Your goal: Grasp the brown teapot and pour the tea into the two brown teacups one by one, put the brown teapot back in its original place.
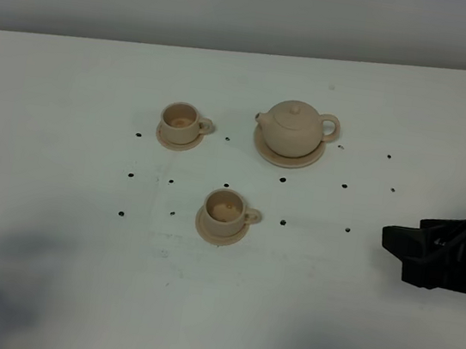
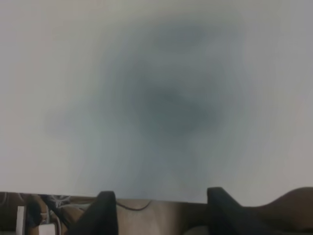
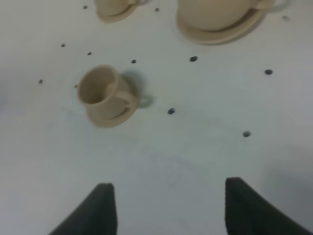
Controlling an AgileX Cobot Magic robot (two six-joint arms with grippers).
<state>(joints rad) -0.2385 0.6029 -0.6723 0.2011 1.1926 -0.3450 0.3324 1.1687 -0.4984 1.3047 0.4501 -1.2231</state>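
The brown teapot [image 1: 294, 128] stands on its wide round saucer [image 1: 305, 161] at the back middle of the white table, handle to the right. It also shows at the edge of the right wrist view [image 3: 220, 11]. One brown teacup [image 1: 180, 120] stands on its saucer to the left of the teapot, the other [image 1: 226, 207] nearer the front; both show in the right wrist view [image 3: 100, 89] [image 3: 113, 7]. My right gripper [image 1: 393, 242] [image 3: 166, 210] is open and empty, low at the right, well apart from the teapot. My left gripper [image 2: 161, 213] is open and empty over bare table, outside the high view.
Small black dots [image 1: 282, 180] mark the table around the tea set. A grey wall [image 1: 240, 2] runs behind the table. In the left wrist view the table's edge [image 2: 156, 199] lies just by the fingertips, with cables beyond it.
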